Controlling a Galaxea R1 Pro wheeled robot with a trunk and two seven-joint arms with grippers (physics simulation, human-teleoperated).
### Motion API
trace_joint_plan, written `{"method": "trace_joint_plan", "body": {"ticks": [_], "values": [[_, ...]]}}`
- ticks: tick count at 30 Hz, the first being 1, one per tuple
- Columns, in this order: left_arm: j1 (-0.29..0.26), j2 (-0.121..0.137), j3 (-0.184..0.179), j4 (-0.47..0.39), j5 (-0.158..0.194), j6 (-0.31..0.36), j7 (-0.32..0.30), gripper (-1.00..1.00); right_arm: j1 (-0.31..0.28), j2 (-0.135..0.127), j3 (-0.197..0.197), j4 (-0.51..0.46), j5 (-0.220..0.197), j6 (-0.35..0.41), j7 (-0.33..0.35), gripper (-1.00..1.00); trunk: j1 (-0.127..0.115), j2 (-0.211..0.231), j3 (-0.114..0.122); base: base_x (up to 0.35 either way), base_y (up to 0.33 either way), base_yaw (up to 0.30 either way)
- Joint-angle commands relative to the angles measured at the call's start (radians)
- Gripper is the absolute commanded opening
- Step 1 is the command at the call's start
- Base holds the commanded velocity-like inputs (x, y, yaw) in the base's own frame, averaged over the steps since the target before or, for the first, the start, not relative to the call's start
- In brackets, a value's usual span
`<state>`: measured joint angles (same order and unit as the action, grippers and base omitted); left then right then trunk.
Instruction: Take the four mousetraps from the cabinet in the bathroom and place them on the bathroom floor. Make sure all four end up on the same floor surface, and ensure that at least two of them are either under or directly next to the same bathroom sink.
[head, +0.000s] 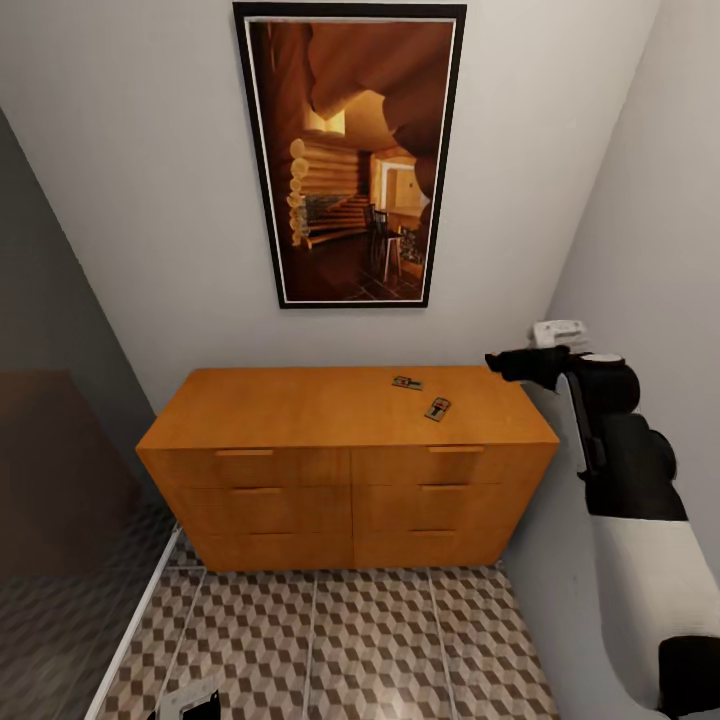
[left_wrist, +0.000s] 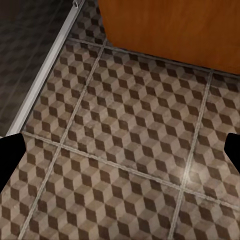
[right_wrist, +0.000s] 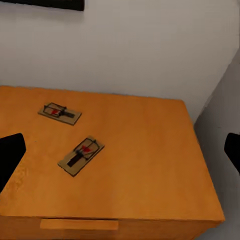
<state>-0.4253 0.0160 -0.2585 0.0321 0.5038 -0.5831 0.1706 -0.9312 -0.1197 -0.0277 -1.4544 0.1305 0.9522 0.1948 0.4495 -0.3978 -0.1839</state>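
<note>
1. Cabinet (head: 345, 460): wide low orange-brown chest of drawers against the far wall, all drawers closed, flat bar handles visible on its front.
2. Two mousetraps lie flat on the cabinet top, right half, apart from each other.
3. Far mousetrap (head: 407, 382) (right_wrist: 60, 113): long axis roughly left-right along the cabinet, slightly angled; red spot and black wire visible on it.
4. Near mousetrap (head: 437, 408) (right_wrist: 81, 155): just right of and nearer than the first, closer to the front edge; long axis diagonal, running from near-left to far-right.
5. Right tool (right_wrist: 120, 155): raised at the cabinet's right end, near the side wall, aimed across the top toward the traps; black fingertips (right_wrist: 10, 152) sit at opposite edges of the right wrist view, spread wide, holding nothing. In the head view the right arm (head: 600, 400) stands beside the cabinet's right corner.
6. Left tool (left_wrist: 120, 155): low over the bathroom floor (left_wrist: 130, 145), fingers far apart, nothing between them; cabinet base at the far side of that view.
7. Framed picture (head: 350, 150) hangs on the wall above the cabinet.
8. Glass shower partition (head: 60, 500) on the left, with a white rail along the floor.
</note>
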Motion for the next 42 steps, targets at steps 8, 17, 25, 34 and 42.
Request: {"method": "trace_joint_plan", "body": {"ticks": [8,17,25,34,42], "values": [[-0.001,0.0,-0.008,0.003,0.002,-0.004,0.004,1.0,-0.352,-0.178,0.242,0.31,0.028,0.017,0.66,1.0,0.001,-0.002,-0.002,0.0,0.0,0.0],[-0.002,0.0,-0.008,0.003,0.002,-0.004,0.004,1.0,-0.451,-0.322,0.313,0.394,0.117,-0.205,1.276,1.0,0.001,-0.002,-0.002,0.0,0.0,0.0],[-0.001,0.001,-0.008,0.003,0.002,-0.004,0.004,1.0,-0.454,-0.393,0.318,0.399,0.053,-0.328,1.35,1.0,0.001,-0.002,-0.002,0.0,0.0,0.0],[-0.001,0.001,-0.008,0.003,0.002,-0.004,0.004,1.0,-0.454,-0.395,0.33,0.406,0.038,-0.328,1.351,1.0,0.001,-0.002,-0.002,0.0,0.0,0.0],[0.004,0.002,-0.011,0.006,-0.043,0.001,-0.138,1.0,-0.454,-0.393,0.359,0.439,0.046,-0.245,1.348,1.0,0.001,-0.002,-0.002,0.0,0.0,0.0]]}}
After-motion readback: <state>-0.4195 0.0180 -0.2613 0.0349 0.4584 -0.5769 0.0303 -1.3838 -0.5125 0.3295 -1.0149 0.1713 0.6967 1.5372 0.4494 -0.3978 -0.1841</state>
